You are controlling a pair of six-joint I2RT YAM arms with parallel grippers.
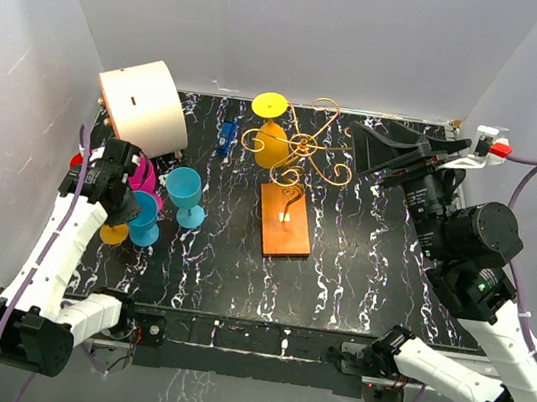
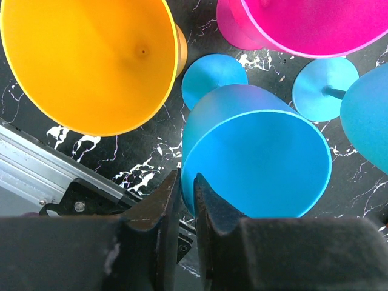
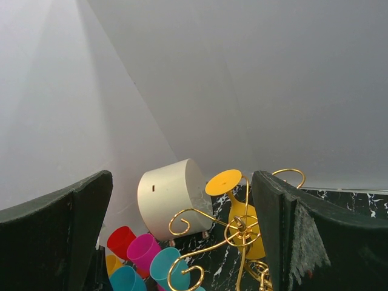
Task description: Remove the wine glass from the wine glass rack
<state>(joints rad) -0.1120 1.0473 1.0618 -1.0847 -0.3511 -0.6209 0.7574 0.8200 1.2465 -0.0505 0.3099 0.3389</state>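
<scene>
The wine glass rack (image 1: 303,147) stands in the middle of the black marbled bench (image 1: 370,267), with its wooden base (image 1: 286,221) on the near side and its gold curled arms spreading toward the back. One yellow wine glass (image 1: 272,146) hangs on it upside down, the round foot on top and the bowl below, on the left side of the hub. The right gripper (image 1: 366,145) is just to the right of the rack, near the far right corner of the bench, and points toward it. In its wrist view the fingers (image 3: 66,236) are spread wide and nothing is between them; the rack and the yellow wine glass show beyond the gap. The left gripper (image 2: 187,188) hangs over a group of glasses at the left side of the bench, well apart from the rack. Its jaws are almost together, with only a thin slit, and they grasp nothing. Just under it are an orange glass (image 2: 85,60), a blue glass (image 2: 254,157) and a pink glass (image 2: 309,24). A cream round box (image 1: 143,105) lies on its side behind this group.
</scene>
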